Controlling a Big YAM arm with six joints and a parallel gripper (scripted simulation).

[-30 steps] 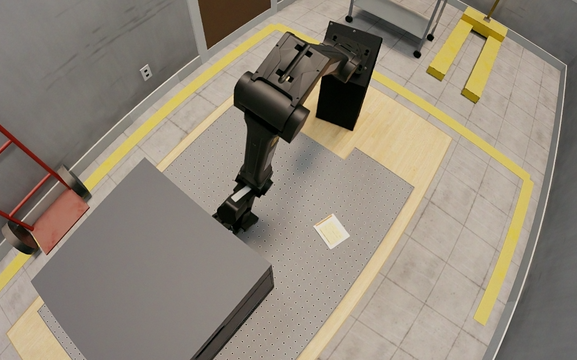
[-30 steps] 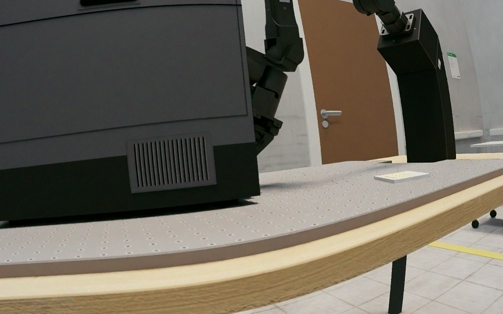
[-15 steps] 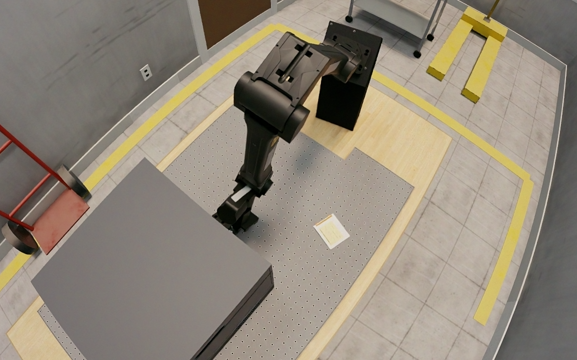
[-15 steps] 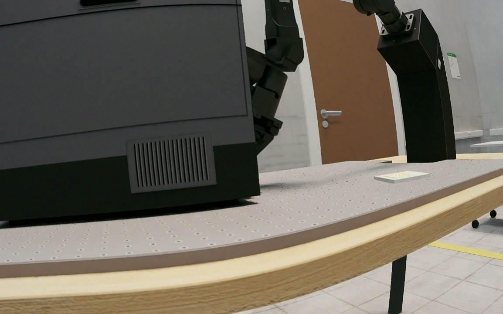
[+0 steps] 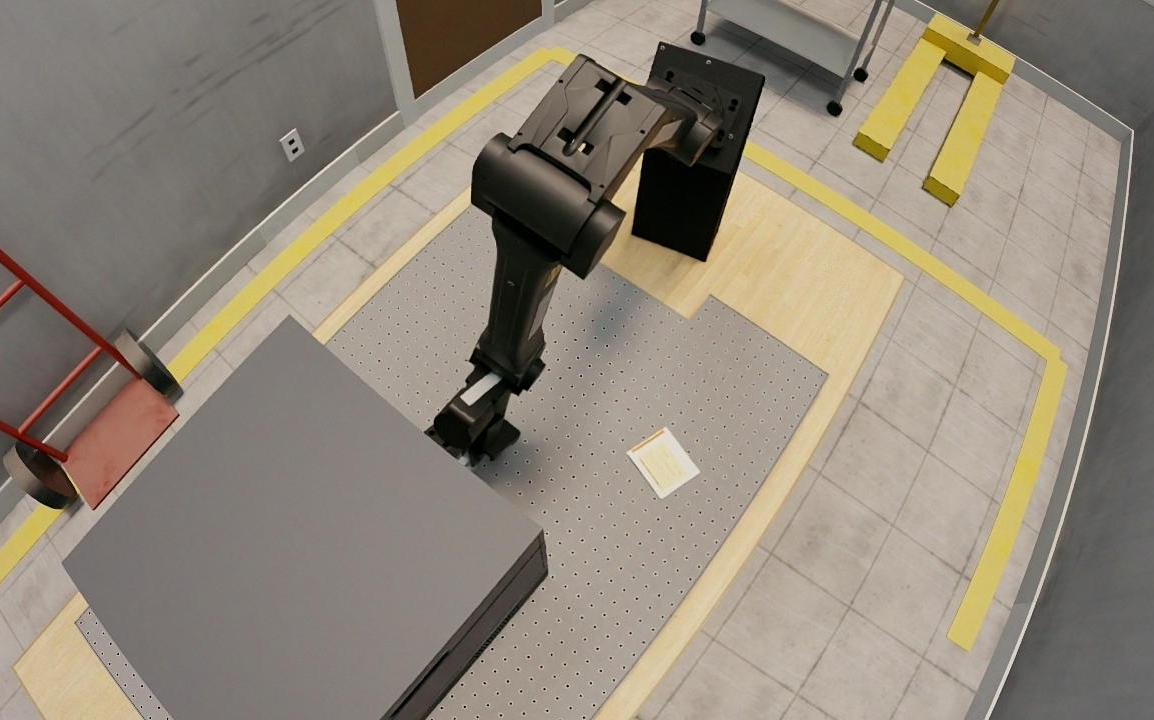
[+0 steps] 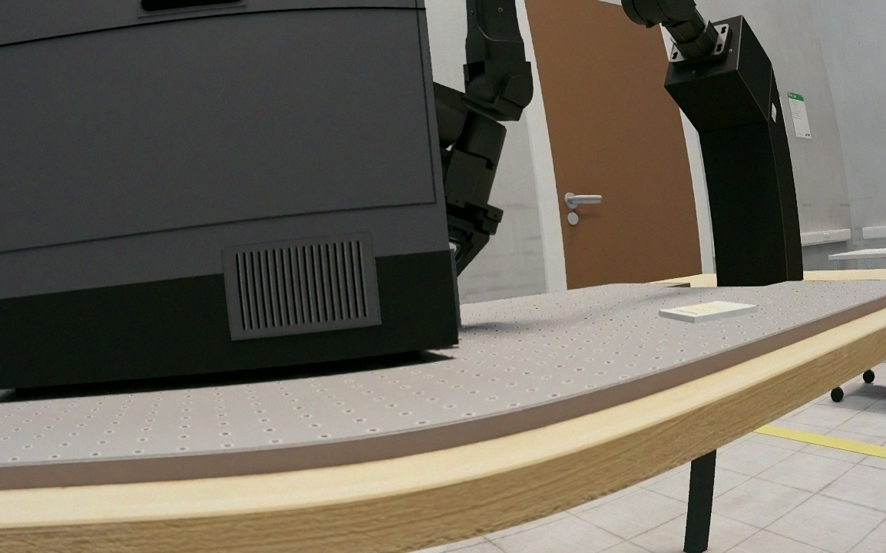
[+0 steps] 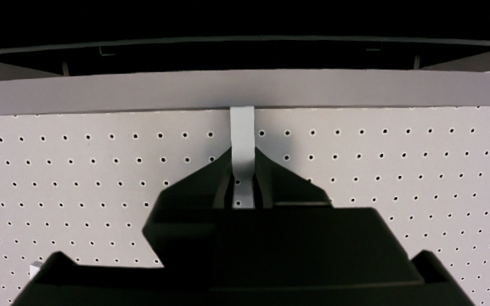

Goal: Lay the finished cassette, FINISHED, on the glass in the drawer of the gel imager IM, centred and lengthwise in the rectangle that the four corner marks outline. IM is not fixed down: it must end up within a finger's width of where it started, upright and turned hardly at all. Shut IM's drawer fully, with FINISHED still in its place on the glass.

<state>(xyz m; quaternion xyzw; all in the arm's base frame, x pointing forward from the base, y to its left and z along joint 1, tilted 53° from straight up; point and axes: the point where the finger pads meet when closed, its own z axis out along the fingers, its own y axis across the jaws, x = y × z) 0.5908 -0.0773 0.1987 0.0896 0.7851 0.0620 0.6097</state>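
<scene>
Perforated grey table (image 5: 742, 402) (image 6: 336, 405) (image 7: 79, 174) carries the boxy dark-grey imager (image 5: 295, 510) (image 6: 199, 137) (image 7: 245, 17); the jaws are clamped on its pale bar handle (image 7: 242, 136), presumably to draw the drawer out for the flat white, yellow-labelled cassette (image 5: 662, 462) (image 6: 707, 310) (image 7: 36, 270) lying apart from it.

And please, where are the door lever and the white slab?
Door lever (image 6: 586, 199): exterior view, its grip.
White slab (image 5: 663, 463) (image 6: 711, 310) (image 7: 35, 271): top and exterior views, its upper face; wrist view, its corner.

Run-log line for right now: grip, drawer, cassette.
gripper shut on drawer handle | drawer part open | FINISHED flat on perforated board, not loaded | IM upright
</scene>
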